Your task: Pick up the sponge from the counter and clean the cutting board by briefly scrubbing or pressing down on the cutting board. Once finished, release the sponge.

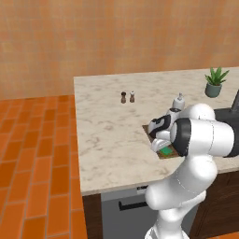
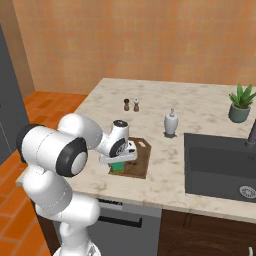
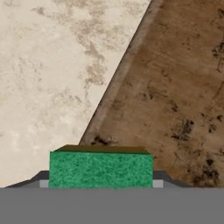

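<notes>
Your two-finger gripper (image 3: 100,183) is pinching the small green-topped rectangular sponge (image 3: 100,169), one dark fingertip (image 3: 43,179) showing at each end of it. Directly beneath the hand lies the flat dark-brown mottled wooden cutting board (image 3: 175,96), with the sponge over it close to the board's edge. Beyond that edge, off to the hand's side, you see the beige-white marbled stone counter (image 3: 48,74).

Two rear base views flanking the arm (shared counter (image 1: 107,126)); hand view close above cutting board (image 3: 175,87).
</notes>
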